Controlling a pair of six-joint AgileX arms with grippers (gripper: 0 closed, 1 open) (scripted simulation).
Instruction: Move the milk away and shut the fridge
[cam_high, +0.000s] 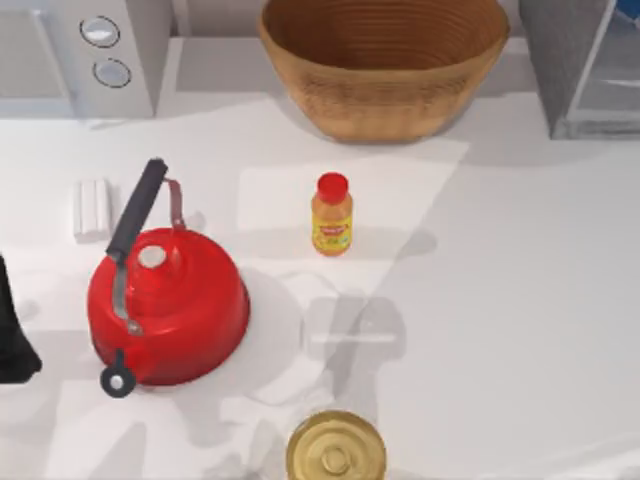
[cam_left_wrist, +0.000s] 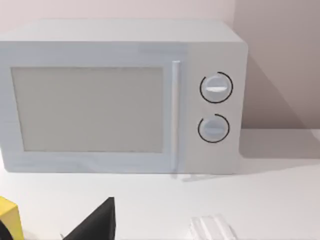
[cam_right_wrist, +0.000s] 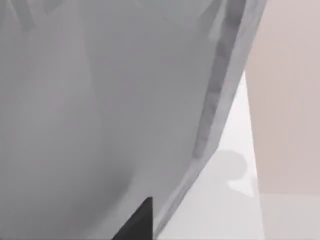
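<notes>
Grey fridge (cam_high: 585, 65) top-right, door ajar, right hand (cam_right_wrist: 137, 225) close against it

The large grey metallic fridge (cam_high: 572, 62) stands at the counter's back right corner, its door open.

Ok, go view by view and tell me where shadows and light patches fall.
Top view: a bright patch crosses the table around the orange bottle; the red kettle casts a soft shadow.
Left wrist view: the microwave shades the wall.
Right wrist view: the fridge is unevenly shaded grey.
</notes>
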